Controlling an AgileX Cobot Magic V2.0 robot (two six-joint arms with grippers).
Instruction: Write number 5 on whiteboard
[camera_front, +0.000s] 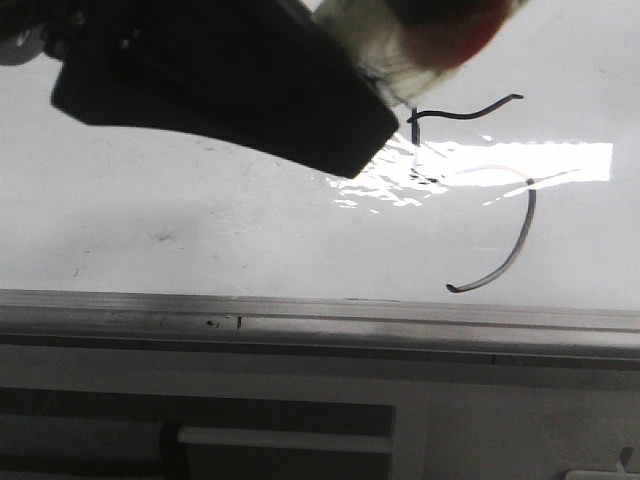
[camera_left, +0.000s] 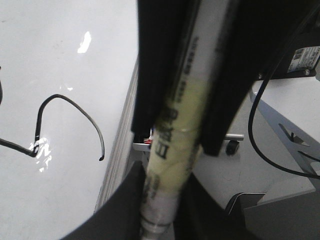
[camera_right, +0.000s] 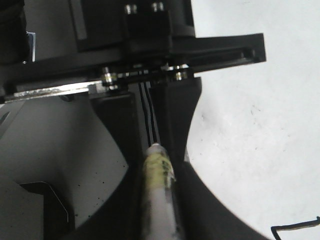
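Clamped on a taped marker (camera_left: 175, 145), my left gripper (camera_left: 165, 210) hangs tilted over the whiteboard (camera_front: 200, 220). Right gripper (camera_right: 157, 200) grips the same one. Glare crosses the number 5 (camera_front: 520, 225).

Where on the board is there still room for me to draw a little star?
The whiteboard is bare on its left half, between the dark hand above and the grey frame below, apart from faint smudges. The right side is crowded by the number 5 and a patch of glare. A little room remains beyond the 5's hook.
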